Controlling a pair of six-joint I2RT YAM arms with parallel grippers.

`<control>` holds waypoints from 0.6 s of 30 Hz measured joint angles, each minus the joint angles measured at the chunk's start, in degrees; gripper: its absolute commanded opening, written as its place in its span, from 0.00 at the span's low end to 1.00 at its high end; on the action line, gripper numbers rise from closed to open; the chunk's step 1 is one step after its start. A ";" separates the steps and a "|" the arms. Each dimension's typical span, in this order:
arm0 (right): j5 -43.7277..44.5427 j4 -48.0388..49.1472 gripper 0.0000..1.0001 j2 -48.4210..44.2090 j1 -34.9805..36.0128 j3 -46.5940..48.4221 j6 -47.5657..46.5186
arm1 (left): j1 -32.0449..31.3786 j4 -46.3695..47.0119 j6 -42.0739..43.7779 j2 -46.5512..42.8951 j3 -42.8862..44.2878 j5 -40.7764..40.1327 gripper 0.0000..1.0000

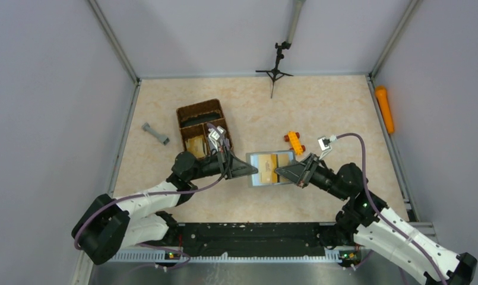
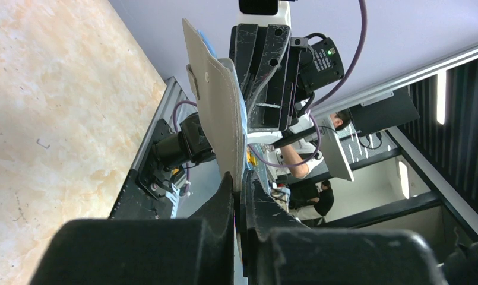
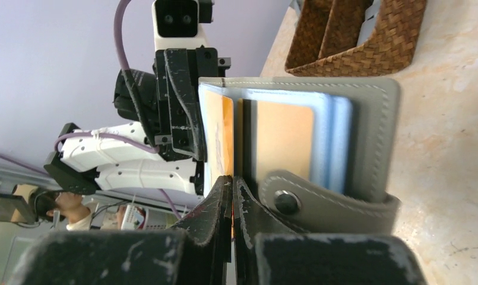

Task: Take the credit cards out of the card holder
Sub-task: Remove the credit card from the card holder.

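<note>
A robotics laboratory is shown: a marble-patterned surface [image 1: 319, 113] is boxed in by pale panels [image 1: 46, 89] on aluminium rails [image 1: 114, 41], with a small tripod [image 1: 275, 70] at its far edge. Beyond the enclosure, a worker [image 2: 319, 199] and a monitor [image 2: 383, 113] are seen under ceiling strip lights [image 2: 443, 89].

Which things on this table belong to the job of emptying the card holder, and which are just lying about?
Job in hand: card holder, credit cards, left gripper, right gripper, wicker basket (a tan card seems to lie in it).

Lying about: orange toy brick, grey dumbbell-shaped piece, orange cylinder, small tripod.
</note>
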 measured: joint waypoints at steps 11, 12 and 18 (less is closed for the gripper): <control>0.63 -1.18 0.13 -0.70 -1.20 0.00 -0.52 | 0.85 0.02 -0.39 -0.92 -0.61 -0.04 0.00; 0.59 -1.16 0.21 -0.70 -1.20 0.00 -0.59 | 0.85 0.02 -0.42 -0.92 -0.63 -0.04 0.00; -1.33 1.77 0.26 0.48 -1.31 -0.76 0.02 | 0.85 0.81 -1.07 -0.55 -0.63 0.31 0.00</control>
